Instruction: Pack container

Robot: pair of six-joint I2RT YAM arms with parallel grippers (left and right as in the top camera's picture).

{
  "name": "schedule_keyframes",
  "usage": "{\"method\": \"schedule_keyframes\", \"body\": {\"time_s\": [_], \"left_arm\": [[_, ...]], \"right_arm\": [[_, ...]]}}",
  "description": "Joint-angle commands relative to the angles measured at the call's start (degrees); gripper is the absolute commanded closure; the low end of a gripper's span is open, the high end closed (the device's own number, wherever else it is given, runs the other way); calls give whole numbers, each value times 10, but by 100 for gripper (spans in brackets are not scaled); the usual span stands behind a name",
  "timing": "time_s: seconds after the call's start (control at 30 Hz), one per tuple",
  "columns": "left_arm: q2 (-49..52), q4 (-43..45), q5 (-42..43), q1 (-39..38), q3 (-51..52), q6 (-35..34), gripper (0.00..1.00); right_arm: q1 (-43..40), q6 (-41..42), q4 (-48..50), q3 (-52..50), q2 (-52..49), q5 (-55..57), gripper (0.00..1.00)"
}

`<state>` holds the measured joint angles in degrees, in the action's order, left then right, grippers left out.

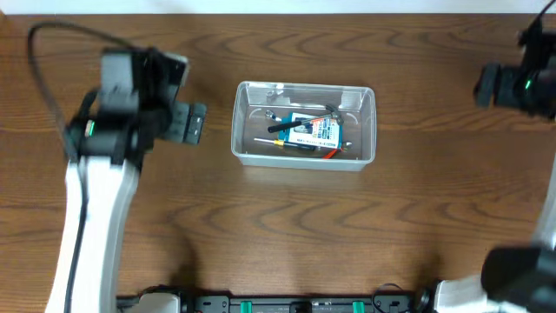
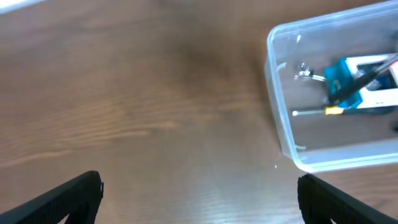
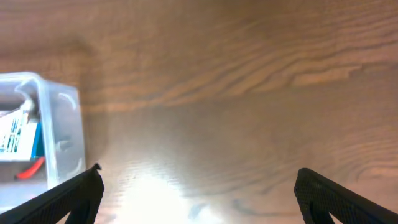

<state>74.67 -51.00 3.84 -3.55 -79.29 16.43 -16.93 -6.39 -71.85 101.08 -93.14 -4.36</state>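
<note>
Black fingertips [image 2: 68,199] of the left pincer [image 2: 199,182] fill the bottom corners of its wrist view. They are set far apart, with only the bare brown wood of the counter [image 2: 137,112] between them, so the pincer is wide open and holds nothing. The right pincer [image 3: 199,173] looks the same in its own view, fingers spread to the corners over wood grain and a bright patch of glare.

From overhead, the left arm [image 1: 95,200] reaches in from the near edge on the left. Its pincer points toward the container, near it but not touching. The right arm [image 1: 512,83] sits at the far right edge, well apart from the container.

The container [image 1: 236,130], a clear shallow plastic bin with rounded corners, rests around the middle of the counter. Inside it lie several things:
- a blue-and-white box [image 1: 320,132]
- a black pen-like tool [image 1: 287,125] slanting across the box
- a thin metal shaft with a yellow collar [image 2: 311,112]
- something red-orange [image 3: 28,171], too small to name
</note>
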Motion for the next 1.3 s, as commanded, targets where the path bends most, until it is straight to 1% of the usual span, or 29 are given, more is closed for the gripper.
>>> {"method": "schedule_keyframes", "body": {"time_s": [0.0,0.1,0.23,0.33,0.43,0.5,0.67,0.97,1.27], "left_arm": [[-110,42,-7,-7,89,-9,2],[-215,90,-7,-18,181,-9,2],[-355,134,-7,-24,300,-9,2],[-442,143,-7,-24,363,-9,2],[-511,142,-7,-24,404,-9,2],[-537,137,-7,-24,416,-9,2],[-553,103,-7,-24,419,-9,2],[-553,47,-7,-24,419,-9,2],[-553,33,-7,-24,419,-9,2]], "right_arm": [[30,10,35,-126,106,-9,1],[67,21,89,-267,222,3,1],[140,67,130,-408,374,41,1],[190,70,149,-478,476,57,1],[220,70,151,-516,553,57,1],[227,70,148,-528,585,56,1],[228,70,115,-529,623,54,1],[228,70,90,-529,622,54,1],[228,70,90,-529,622,54,1]]}}
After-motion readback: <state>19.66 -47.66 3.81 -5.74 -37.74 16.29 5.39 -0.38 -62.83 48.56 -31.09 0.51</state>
